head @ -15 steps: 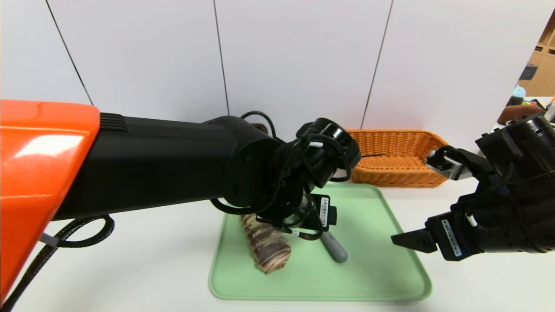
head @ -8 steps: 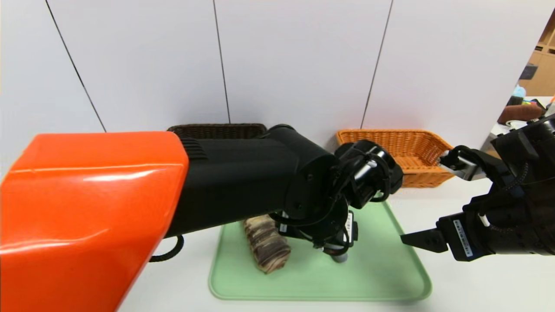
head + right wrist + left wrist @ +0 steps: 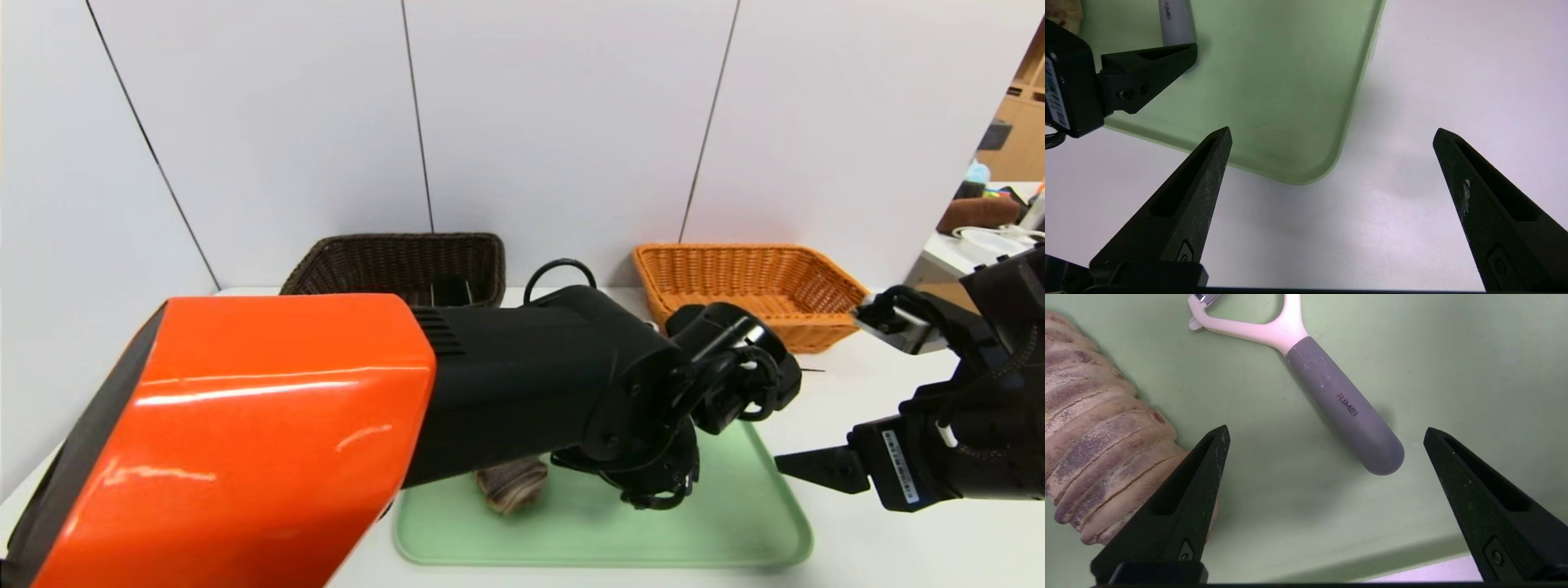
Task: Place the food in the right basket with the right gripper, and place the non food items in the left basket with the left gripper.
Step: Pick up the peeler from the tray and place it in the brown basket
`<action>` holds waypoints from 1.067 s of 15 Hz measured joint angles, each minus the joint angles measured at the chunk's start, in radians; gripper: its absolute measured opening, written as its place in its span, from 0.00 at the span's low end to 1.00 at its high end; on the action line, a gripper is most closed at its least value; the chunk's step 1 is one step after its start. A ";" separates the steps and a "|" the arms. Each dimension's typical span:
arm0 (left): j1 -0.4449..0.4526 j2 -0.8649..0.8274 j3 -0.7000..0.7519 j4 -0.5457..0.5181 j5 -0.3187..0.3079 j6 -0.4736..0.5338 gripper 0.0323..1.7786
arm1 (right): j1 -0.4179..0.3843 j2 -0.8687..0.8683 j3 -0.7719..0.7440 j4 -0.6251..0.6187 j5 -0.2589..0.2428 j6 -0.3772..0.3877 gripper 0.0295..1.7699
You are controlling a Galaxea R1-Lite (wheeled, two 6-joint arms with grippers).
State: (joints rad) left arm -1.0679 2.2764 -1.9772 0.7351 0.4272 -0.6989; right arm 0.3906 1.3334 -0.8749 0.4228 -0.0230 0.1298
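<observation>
Fingers spread, left gripper [image 3: 1325, 433] hangs over tray [image 3: 1474, 355], straddling peeler [image 3: 1345, 412] beside roll [image 3: 1094, 428]; right gripper [image 3: 1331, 134], fingers spread, off tray's corner.

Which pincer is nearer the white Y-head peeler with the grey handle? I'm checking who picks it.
Left. The left pincer hangs open over the white Y-head peeler with the grey handle; the right pincer is off the tray's corner.

Pale green tray [image 3: 759, 523] on white table [image 3: 857, 555], white panelled wall [image 3: 555, 122] behind
</observation>
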 joint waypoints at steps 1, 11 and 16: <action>-0.002 0.006 0.000 -0.003 0.012 0.000 0.95 | -0.003 -0.008 0.008 0.000 0.000 0.000 0.96; -0.020 0.042 0.000 -0.036 0.133 -0.005 0.95 | -0.007 -0.043 0.034 -0.001 0.001 0.000 0.96; -0.026 0.056 0.000 -0.046 0.137 -0.002 0.95 | -0.012 -0.045 0.042 -0.002 0.002 0.000 0.96</action>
State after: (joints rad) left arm -1.0938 2.3328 -1.9772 0.6889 0.5643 -0.7013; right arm 0.3789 1.2883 -0.8332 0.4209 -0.0206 0.1298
